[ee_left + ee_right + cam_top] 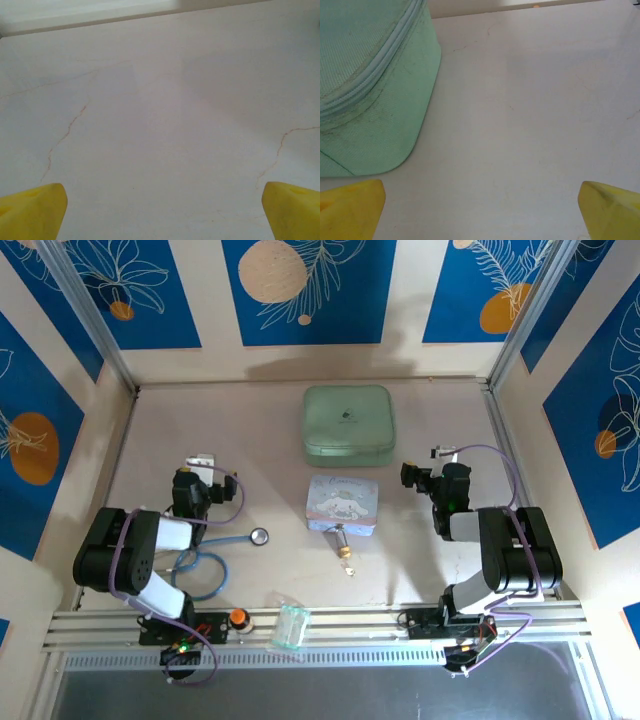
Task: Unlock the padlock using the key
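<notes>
In the top view the small brass padlock (343, 547) lies on the table just below the pale blue tin, its thin shackle pointing toward the tin. A tiny pale key (349, 571) lies right below it. My left gripper (203, 464) rests at the table's left, far from both, and its yellow fingertips (35, 212) stand wide apart over bare table. My right gripper (441, 454) sits at the right, also apart from the padlock. Its jaws are open, with its fingertips (610, 210) spread and nothing between them.
A mint green zip case (348, 424) stands behind the tin (343, 504); its corner (370, 100) is close to my right gripper's left. A stethoscope (259, 536) with blue tubing lies by the left arm. A clear plastic packet lies on the front rail.
</notes>
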Robot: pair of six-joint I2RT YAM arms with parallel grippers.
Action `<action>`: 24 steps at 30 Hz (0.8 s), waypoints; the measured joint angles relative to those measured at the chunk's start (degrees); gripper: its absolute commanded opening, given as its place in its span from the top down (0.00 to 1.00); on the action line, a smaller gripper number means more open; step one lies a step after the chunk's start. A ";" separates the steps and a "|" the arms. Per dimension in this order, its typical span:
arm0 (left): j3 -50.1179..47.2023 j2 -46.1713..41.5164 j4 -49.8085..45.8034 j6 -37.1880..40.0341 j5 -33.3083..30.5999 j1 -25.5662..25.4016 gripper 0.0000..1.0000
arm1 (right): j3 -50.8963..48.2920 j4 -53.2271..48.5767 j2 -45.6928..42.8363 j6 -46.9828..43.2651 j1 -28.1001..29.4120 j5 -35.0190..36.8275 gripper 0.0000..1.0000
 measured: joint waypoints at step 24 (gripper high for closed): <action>0.02 0.00 0.02 0.00 0.52 0.15 0.01 | 0.00 0.00 0.00 0.00 0.00 -0.42 0.01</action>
